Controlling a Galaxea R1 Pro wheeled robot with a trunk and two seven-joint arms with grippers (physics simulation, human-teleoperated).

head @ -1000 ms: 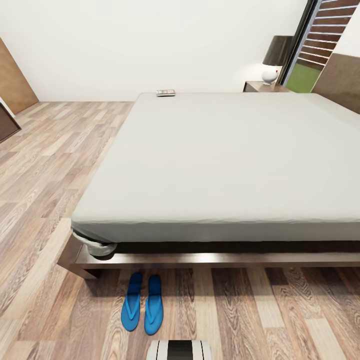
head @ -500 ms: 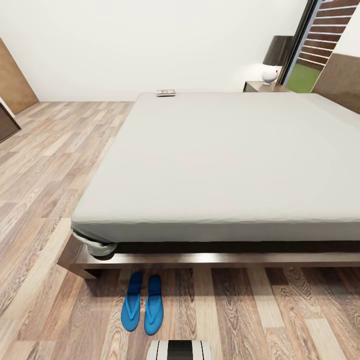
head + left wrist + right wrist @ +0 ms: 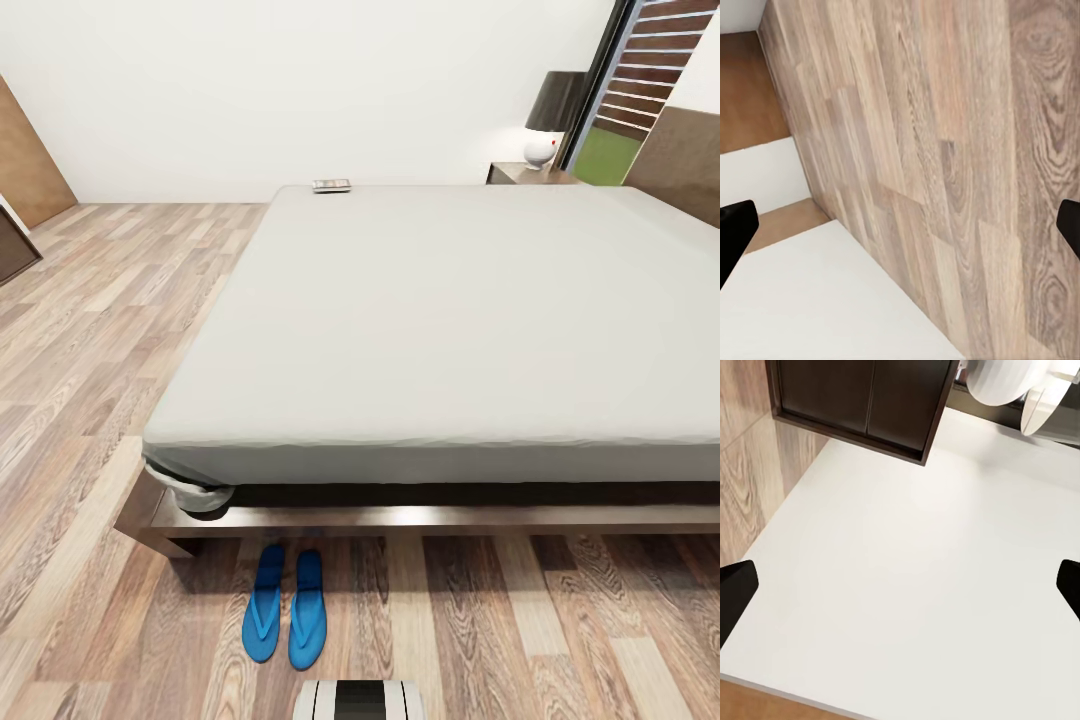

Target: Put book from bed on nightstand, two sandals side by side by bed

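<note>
The bed (image 3: 440,320) has a light grey mattress on a dark wooden frame. The book (image 3: 331,185) lies flat at the mattress's far left corner. Two blue sandals (image 3: 264,603) (image 3: 307,608) rest side by side on the plank floor, just in front of the bed's near edge by its left corner. A dark nightstand (image 3: 525,173) stands beyond the bed at the far right. My left gripper (image 3: 900,232) is open over bare floor and a white wall. My right gripper (image 3: 900,592) is open facing a white surface, with nothing between its fingers.
A dark-shaded lamp (image 3: 553,105) and a white round object (image 3: 540,150) stand on the nightstand beside the tall window (image 3: 640,90). A brown panel (image 3: 25,160) and dark furniture (image 3: 15,245) stand at the far left. My base (image 3: 360,698) sits just behind the sandals. A dark cabinet (image 3: 862,401) appears in the right wrist view.
</note>
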